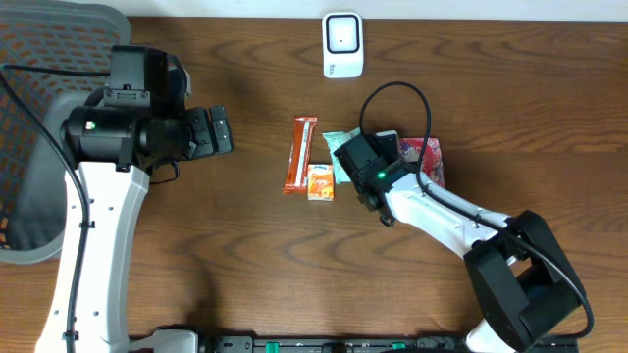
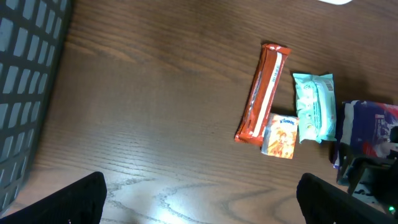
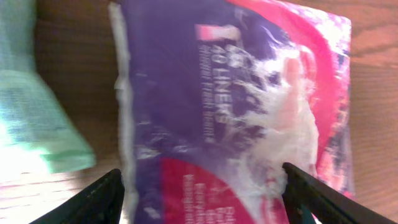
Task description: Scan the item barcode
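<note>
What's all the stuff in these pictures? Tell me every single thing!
scanner: one, white, table's far edge
long wrapper: one, orange-red, mid-table
small packet: one, orange, beside one end of the long wrapper
soft pack: one, mint green, right of the long wrapper
liner pack: one, purple and pink, right of the soft pack
table: one, brown wood
basket: one, grey mesh, far left
left end effector: one, black, open, above bare table
right end effector: one, black, open, straddling the liner pack

Overhead straight down; left wrist far, right wrist close, purple packet [image 3: 236, 112] shared.
</note>
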Controlling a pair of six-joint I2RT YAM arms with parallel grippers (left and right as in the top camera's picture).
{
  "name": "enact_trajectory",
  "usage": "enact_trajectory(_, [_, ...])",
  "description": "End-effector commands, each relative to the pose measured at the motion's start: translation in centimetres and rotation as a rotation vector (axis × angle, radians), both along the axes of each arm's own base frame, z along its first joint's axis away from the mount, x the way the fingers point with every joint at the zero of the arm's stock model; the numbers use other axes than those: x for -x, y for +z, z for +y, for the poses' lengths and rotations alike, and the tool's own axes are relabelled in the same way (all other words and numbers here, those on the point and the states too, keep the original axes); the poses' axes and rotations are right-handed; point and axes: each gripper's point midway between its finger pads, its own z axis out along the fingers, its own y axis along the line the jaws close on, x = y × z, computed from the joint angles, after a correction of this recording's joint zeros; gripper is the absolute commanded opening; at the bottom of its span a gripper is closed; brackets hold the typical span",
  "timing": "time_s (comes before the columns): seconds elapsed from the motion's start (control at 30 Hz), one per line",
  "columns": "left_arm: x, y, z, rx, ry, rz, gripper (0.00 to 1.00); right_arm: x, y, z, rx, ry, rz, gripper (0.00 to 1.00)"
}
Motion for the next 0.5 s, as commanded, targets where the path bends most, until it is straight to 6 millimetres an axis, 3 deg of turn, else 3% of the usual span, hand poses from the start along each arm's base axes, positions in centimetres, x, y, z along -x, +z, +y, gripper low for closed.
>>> enact_trajectory(0.0, [-0.1,0.0,0.2,-0.007,0.004,0.002,0.98,-0.5,-0.1,-1.8,0.044,-0.054,-0.008,0.74])
enact_trajectory(0.2, [-0.1,0.0,0.2,-0.007,0.004,0.002,0.98,-0.1,-2.1,-1.4,-0.002,-0.054,0.053,0.69])
enact_trajectory(0.33, [-0.1,0.0,0.2,-0.007,0.004,0.002,0.98,0.0,-2.2,-0.5,-0.056,-0.049,0.072,0.27])
enact_trajectory(0.43, [-0.1,0.0,0.2,-0.007,0.004,0.002,0.98,-0.5,-1.0,0.6,-0.121,-0.039,0.067,0.04])
enact_trajectory(0.47, [-0.1,0.0,0.2,-0.007,0.004,0.002,0.98,-0.8,-0.2,0.9,-0.143,-0.039,0.062,0.01])
